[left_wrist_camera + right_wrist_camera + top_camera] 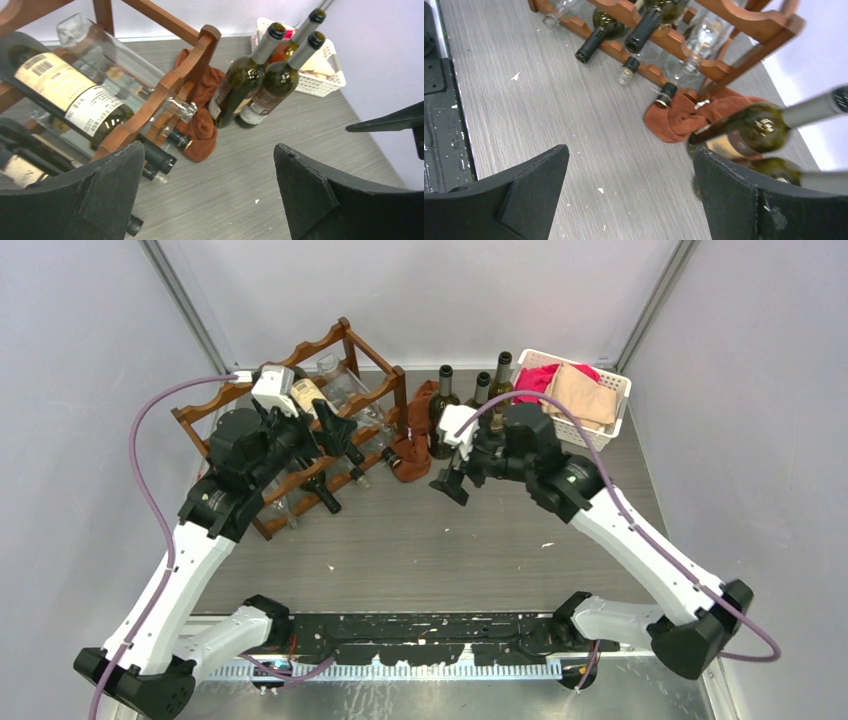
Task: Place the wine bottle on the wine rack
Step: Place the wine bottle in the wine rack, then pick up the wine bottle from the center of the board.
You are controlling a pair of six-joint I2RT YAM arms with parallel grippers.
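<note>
Grey wood-grain tabletop (430, 540) is enclosed by pale walls. At its back left the wine rack (320, 340) is set diagonally and partly covered by the left arm; the bottles in its lower tiers overlap and cannot be counted surely. 1 labelled wine bottle (65, 92) is laid on the upper tier, its long axis across the rails, its neck pointed towards the tabletop's front right, its base cut off in the left wrist view. 3 bottles (240, 85) are stood upright beside 1 white basket (320, 82). Left fingers (90, 200) and right fingers (524, 195) are spread wide, with nothing grasped.
</note>
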